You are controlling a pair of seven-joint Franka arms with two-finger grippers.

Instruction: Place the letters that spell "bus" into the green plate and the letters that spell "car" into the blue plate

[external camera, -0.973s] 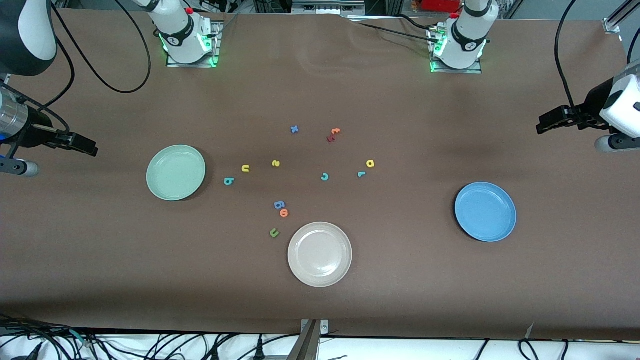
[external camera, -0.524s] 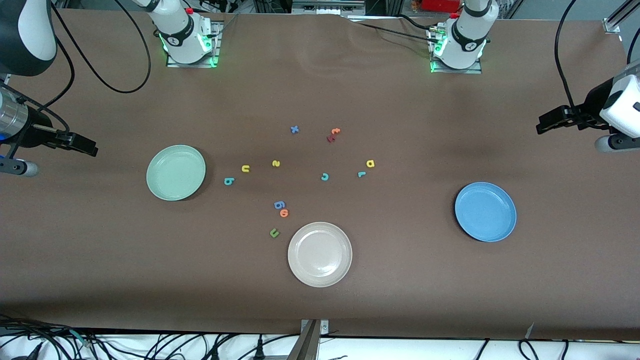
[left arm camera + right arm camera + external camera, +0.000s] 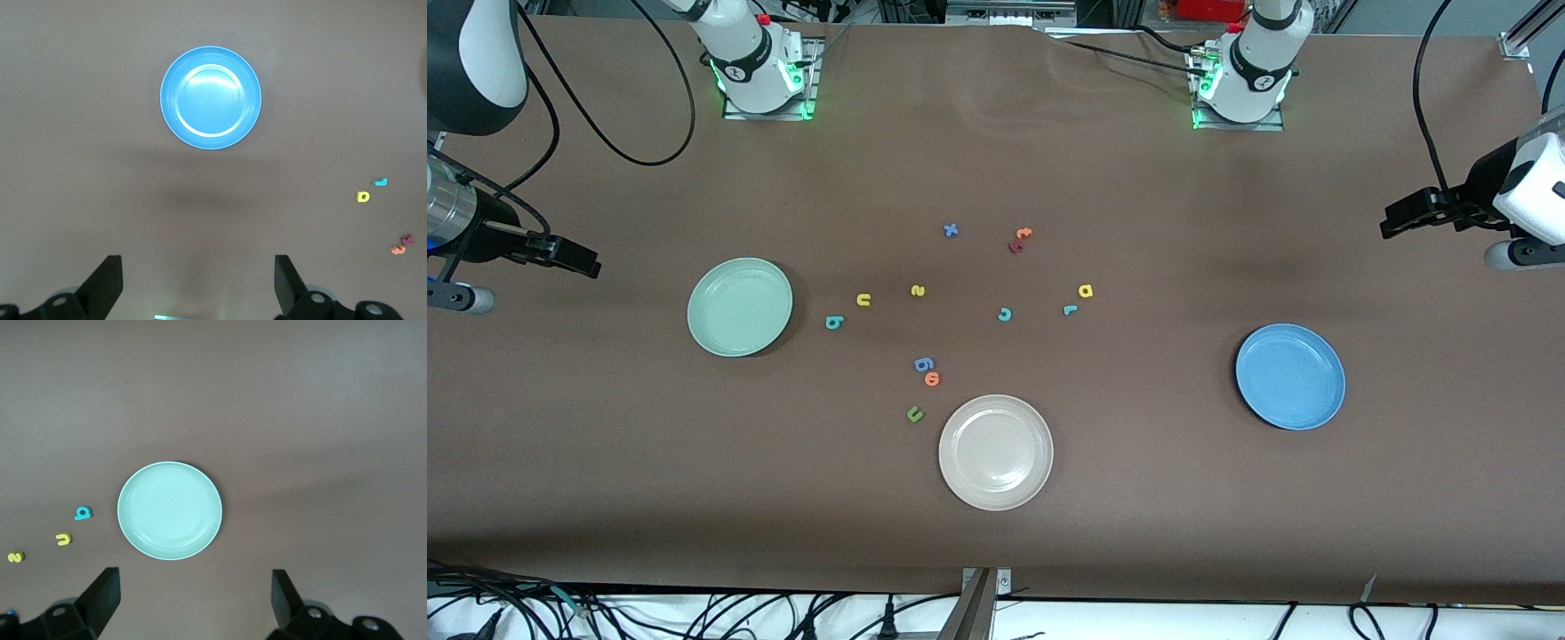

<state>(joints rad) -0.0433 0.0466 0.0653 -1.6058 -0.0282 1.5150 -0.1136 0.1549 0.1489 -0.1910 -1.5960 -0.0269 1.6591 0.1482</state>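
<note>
The green plate (image 3: 740,307) lies toward the right arm's end, the blue plate (image 3: 1290,376) toward the left arm's end. Between them lie the teal b (image 3: 833,322), yellow u (image 3: 863,300), yellow s (image 3: 918,290), teal c (image 3: 1005,314), teal r (image 3: 1071,309) and yellow a (image 3: 1086,290). My right gripper (image 3: 591,265) hangs open over bare table past the green plate (image 3: 169,510), holding nothing. My left gripper (image 3: 1389,222) hangs open over the table's end past the blue plate (image 3: 211,97), also holding nothing.
A beige-white plate (image 3: 996,452) sits nearest the front camera, with a green u (image 3: 914,413), orange o (image 3: 932,379) and blue g (image 3: 924,364) beside it. A blue x (image 3: 951,230) and an orange and dark red pair (image 3: 1019,239) lie toward the bases.
</note>
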